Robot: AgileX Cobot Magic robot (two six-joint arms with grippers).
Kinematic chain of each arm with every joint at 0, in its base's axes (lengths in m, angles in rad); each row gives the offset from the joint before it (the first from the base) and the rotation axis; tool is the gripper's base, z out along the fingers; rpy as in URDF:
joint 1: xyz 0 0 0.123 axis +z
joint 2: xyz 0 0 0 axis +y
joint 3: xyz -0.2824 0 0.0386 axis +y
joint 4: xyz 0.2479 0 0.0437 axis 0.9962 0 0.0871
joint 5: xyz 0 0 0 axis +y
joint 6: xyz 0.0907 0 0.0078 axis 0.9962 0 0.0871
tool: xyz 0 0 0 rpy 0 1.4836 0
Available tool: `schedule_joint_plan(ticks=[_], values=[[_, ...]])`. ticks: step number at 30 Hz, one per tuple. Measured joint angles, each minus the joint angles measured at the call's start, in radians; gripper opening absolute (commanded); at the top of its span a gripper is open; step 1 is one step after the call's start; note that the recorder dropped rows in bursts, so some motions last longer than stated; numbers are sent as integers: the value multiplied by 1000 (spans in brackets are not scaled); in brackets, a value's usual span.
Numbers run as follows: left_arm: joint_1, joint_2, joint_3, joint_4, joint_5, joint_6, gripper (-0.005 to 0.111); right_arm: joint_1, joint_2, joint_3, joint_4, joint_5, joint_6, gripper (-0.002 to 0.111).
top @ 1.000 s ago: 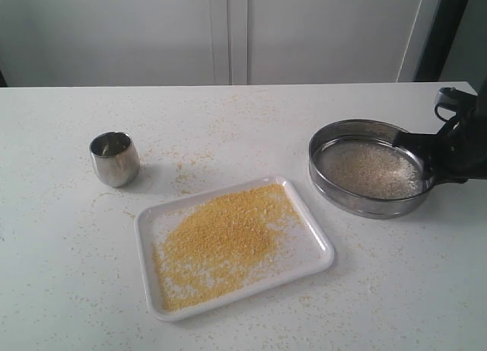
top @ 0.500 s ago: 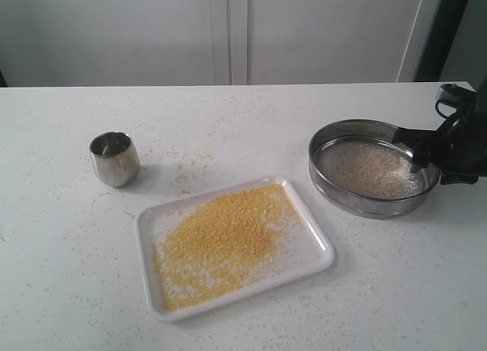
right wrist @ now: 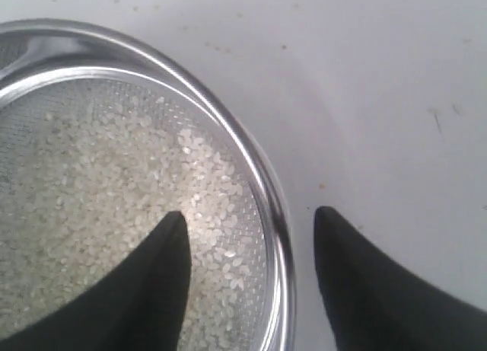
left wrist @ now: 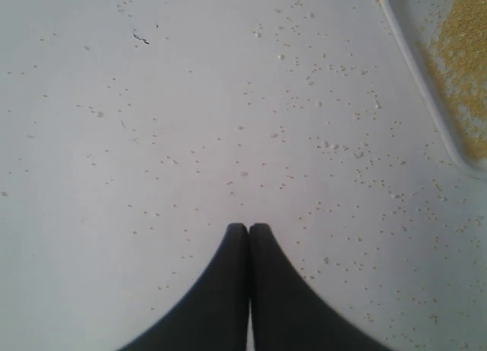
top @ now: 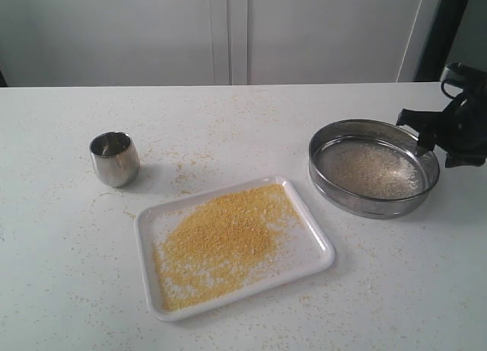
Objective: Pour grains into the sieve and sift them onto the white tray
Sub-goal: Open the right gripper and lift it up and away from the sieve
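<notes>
The sieve (top: 373,168) rests on the table at the right, its mesh covered with pale whitish grains (top: 369,170). Fine yellow grains (top: 221,240) lie spread across the white tray (top: 312,248) in the middle. My right gripper (top: 421,134) is open and raised above the sieve's far right rim (right wrist: 266,206), one finger over the mesh and one outside, touching nothing. Whitish grains (right wrist: 114,191) fill the mesh in the right wrist view. My left gripper (left wrist: 249,228) is shut and empty above the bare table, with the tray's corner (left wrist: 426,92) off to one side.
A small steel cup (top: 114,158) stands upright at the left, apparently empty. Stray grains dot the white table (top: 243,130) around the tray and cup. The table's back edge meets a pale wall.
My right gripper has opened off the sieve's rim and lifted up. The sieve has stayed in place on the table.
</notes>
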Motion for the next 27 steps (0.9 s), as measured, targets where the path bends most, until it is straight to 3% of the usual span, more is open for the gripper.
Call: schedule_joint_plan(ticks=[9, 17, 27], values=[[0, 0, 0, 0, 0, 0, 0, 0, -82, 0, 0, 51, -41, 1], [0, 0, 0, 0, 0, 0, 0, 2, -137, 0, 2, 117, -94, 0], [0, 0, 0, 0, 0, 0, 0, 81, -246, 0, 8, 252, -155, 0]])
